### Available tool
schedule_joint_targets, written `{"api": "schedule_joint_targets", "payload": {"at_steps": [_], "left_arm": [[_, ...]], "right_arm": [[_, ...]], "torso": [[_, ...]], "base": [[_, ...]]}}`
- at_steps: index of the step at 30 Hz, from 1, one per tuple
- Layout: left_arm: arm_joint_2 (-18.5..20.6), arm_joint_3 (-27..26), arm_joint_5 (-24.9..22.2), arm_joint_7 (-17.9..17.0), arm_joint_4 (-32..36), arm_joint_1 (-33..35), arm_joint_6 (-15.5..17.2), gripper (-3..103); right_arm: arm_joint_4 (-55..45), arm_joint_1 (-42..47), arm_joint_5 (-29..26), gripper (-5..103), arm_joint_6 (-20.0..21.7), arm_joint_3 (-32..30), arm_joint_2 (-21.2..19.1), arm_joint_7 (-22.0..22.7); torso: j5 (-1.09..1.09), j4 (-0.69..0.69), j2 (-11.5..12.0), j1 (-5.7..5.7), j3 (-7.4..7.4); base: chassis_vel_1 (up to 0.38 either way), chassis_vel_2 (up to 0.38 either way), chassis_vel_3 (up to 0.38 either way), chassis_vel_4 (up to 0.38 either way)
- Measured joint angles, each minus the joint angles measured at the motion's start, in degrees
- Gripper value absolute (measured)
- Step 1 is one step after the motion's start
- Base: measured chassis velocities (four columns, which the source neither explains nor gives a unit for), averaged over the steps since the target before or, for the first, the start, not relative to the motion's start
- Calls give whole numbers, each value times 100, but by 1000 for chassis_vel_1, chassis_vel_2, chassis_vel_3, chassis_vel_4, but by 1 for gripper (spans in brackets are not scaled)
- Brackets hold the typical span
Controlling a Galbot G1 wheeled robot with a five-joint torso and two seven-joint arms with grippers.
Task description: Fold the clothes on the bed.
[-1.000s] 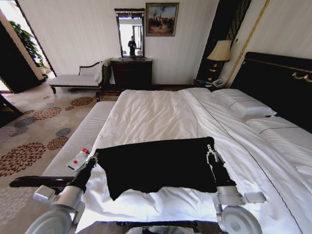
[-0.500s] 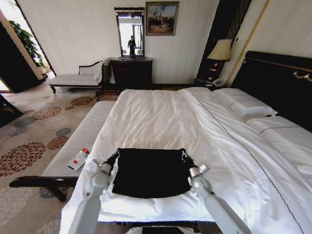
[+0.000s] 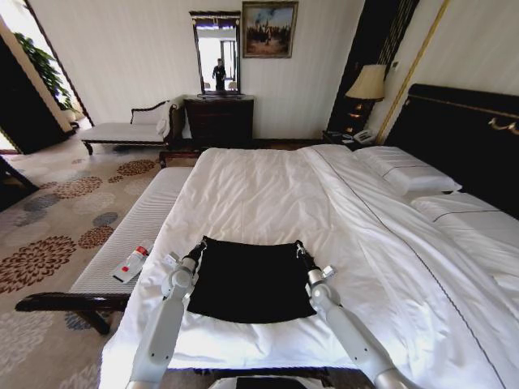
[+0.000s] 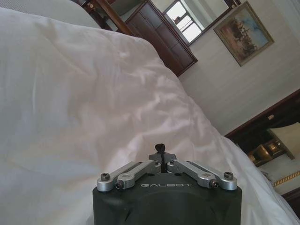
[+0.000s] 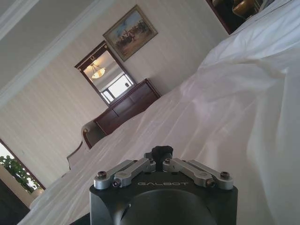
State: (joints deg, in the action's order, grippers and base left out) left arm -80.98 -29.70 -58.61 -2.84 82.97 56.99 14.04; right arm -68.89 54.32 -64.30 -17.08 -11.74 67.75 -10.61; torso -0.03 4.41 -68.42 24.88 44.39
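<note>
The black T-shirt [image 3: 250,281] lies flat on the white bed [image 3: 268,194], at 6 o'clock in the head view. The left gripper [image 3: 198,246] has its jaws clamped on the shirt's far corner at 10 o'clock. The right gripper [image 3: 299,247] has its jaws clamped on the far corner at 2 o'clock.

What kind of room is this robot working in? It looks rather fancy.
Most likely a hotel bedroom. A large bed with white duvet and pillows stands against a tall dark headboard, a lamp sits beside it, and a dresser with mirror and framed painting lines the far wall.
</note>
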Motion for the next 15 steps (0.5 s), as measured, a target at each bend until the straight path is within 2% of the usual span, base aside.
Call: {"api": "schedule_joint_targets", "payload": {"at_steps": [6,15], "left_arm": [[72,-103,-325,50,352,198,-2,1],[308,-280,-477,344,1063,1096,40,1]], "right_arm": [[-507,269,-385,1,-173,-147,-147,-427],[-1182,1006,-374,1,-325,-253,-455,-490]], "torso": [[-1,0,-1,-1,-1],[-1,0,-2,-2,-1]], "base": [[0,0,0,0],[0,0,0,0]]}}
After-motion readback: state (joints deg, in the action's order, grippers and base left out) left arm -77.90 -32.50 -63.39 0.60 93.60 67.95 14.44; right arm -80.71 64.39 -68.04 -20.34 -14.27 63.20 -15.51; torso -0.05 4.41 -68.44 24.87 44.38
